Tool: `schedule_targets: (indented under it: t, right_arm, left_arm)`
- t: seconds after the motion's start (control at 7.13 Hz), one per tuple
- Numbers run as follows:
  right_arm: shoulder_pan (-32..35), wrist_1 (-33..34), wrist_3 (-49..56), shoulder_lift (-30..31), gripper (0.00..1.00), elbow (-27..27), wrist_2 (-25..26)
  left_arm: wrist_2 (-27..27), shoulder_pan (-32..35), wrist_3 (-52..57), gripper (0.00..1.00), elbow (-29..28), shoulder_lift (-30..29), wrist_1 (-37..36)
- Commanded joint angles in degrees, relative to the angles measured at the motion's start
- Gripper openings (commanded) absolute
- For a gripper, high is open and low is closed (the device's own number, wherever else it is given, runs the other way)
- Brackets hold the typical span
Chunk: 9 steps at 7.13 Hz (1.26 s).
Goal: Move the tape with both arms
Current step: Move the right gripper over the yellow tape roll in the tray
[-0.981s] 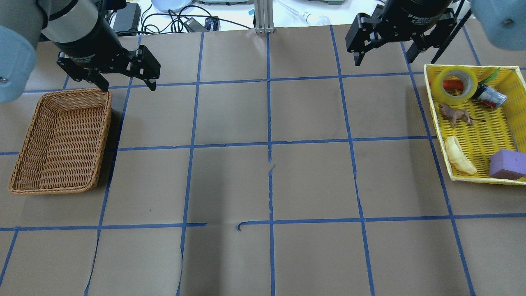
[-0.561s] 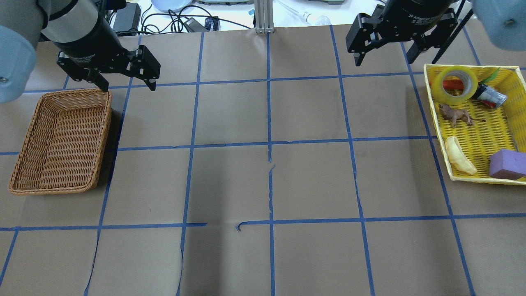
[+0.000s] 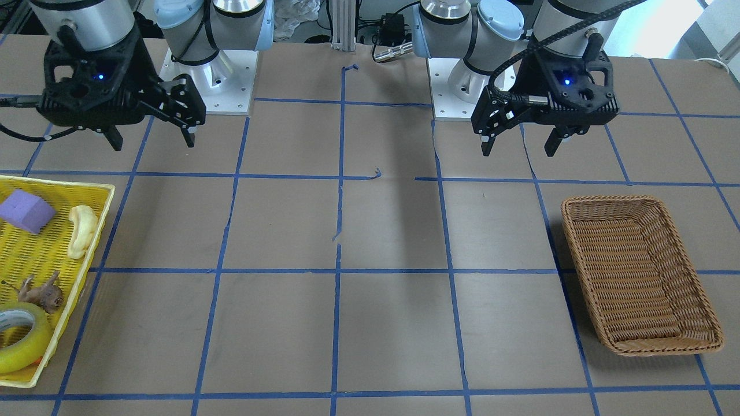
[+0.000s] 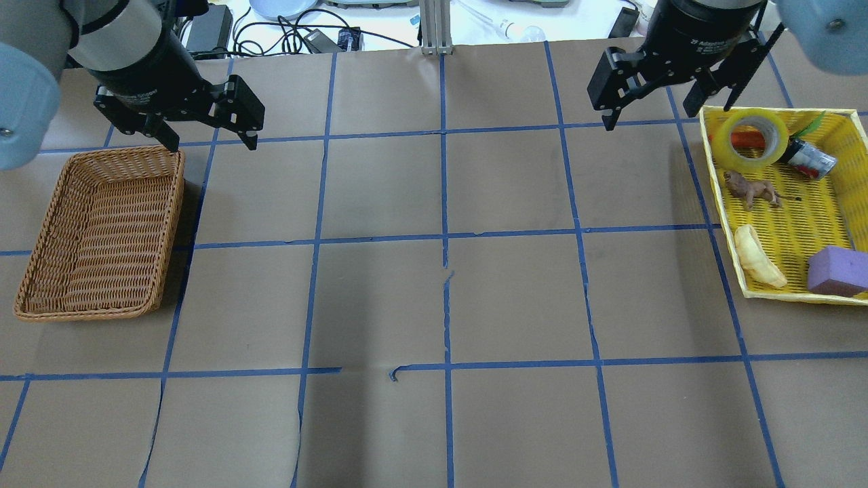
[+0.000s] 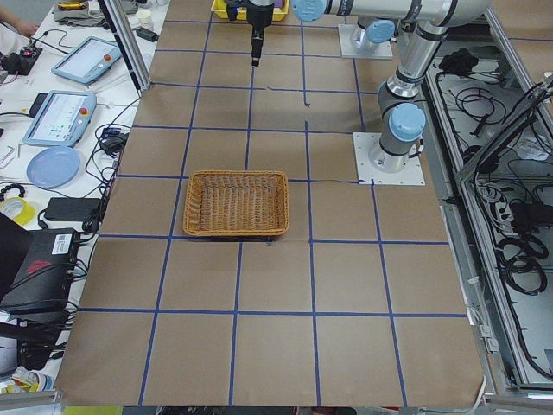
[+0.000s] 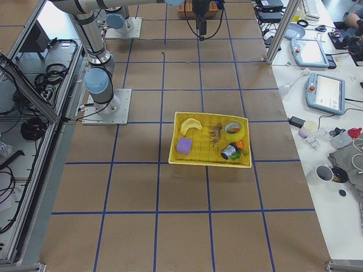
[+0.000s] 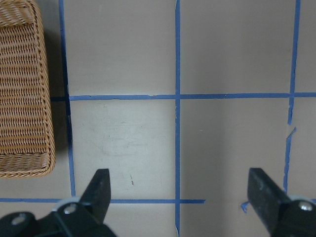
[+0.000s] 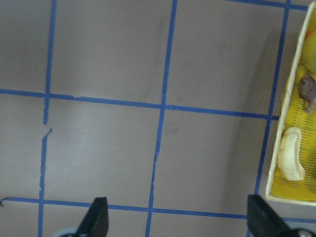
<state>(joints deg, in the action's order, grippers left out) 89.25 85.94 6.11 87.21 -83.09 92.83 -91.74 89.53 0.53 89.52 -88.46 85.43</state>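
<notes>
The yellow tape roll (image 4: 749, 139) lies in the far corner of a yellow tray (image 4: 800, 217) at the table's right end; it also shows in the front view (image 3: 20, 341) and the right side view (image 6: 233, 131). My right gripper (image 4: 664, 112) hangs open and empty above the table, just left of the tray's far corner, apart from the tape. In the front view it (image 3: 153, 141) is at upper left. My left gripper (image 4: 212, 144) is open and empty above the far right corner of the wicker basket (image 4: 102, 237). The right wrist view shows only part of the tray and part of the tape.
The tray also holds a brown animal figure (image 4: 751, 190), a pale banana-shaped piece (image 4: 759, 261), a purple block (image 4: 837, 271) and a small can (image 4: 810, 159) next to the tape. The brown table has a blue tape grid. Cables and devices lie beyond the far edge.
My right gripper has moved right and slightly down, closer to the yellow tray's far corner. The left gripper and all objects are unchanged.
</notes>
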Motion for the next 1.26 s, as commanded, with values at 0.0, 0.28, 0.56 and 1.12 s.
schedule_targets:
  t: [0.0,0.28,0.56,1.12]
  right_arm:
    - [-10.79,-0.88,8.14,-5.27,1.00,0.21,2.44]
    - [-15.51,12.52,34.31,-13.52,1.00,1.00,2.18]
    - [-21.45,22.56,55.49,-19.16,1.00,0.48,1.92]
    - [-27.80,39.55,76.58,-25.85,1.00,-1.01,-2.71]
  left_arm:
    - [-0.02,-0.06,0.00,1.00,0.12,-0.13,0.00]
    - [0.07,0.03,-0.09,1.00,0.30,-0.13,0.00]
    - [-0.02,-0.06,-0.09,1.00,0.48,-0.13,0.00]
    - [0.07,-0.06,-0.18,1.00,0.48,-0.13,0.00]
